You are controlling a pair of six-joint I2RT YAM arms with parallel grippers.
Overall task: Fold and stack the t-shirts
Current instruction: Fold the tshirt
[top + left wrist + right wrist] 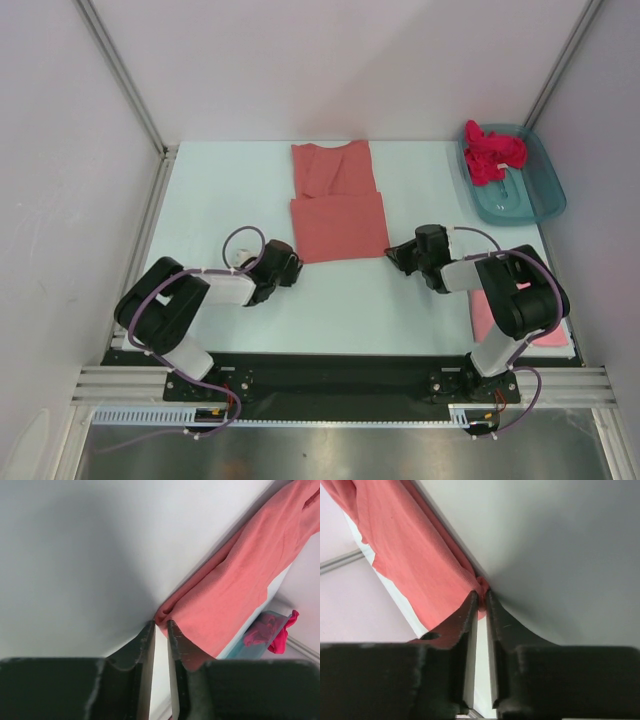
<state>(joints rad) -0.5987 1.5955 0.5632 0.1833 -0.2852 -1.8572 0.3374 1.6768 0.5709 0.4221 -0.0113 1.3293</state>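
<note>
Cradling a magenta t-shirt (492,152), the teal tub (530,205) sits far right — left gripper (160,625) and right gripper (481,599), nearly closed, pinch the salmon t-shirt (338,226).

Plain white walls (330,60) with grey corner posts (120,75) enclose the pale bench (400,310); a metal rail (120,384) lines its near edge.

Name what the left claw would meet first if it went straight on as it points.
The left claw would meet the salmon shirt, its corner right at the tips, perhaps already touching.
</note>
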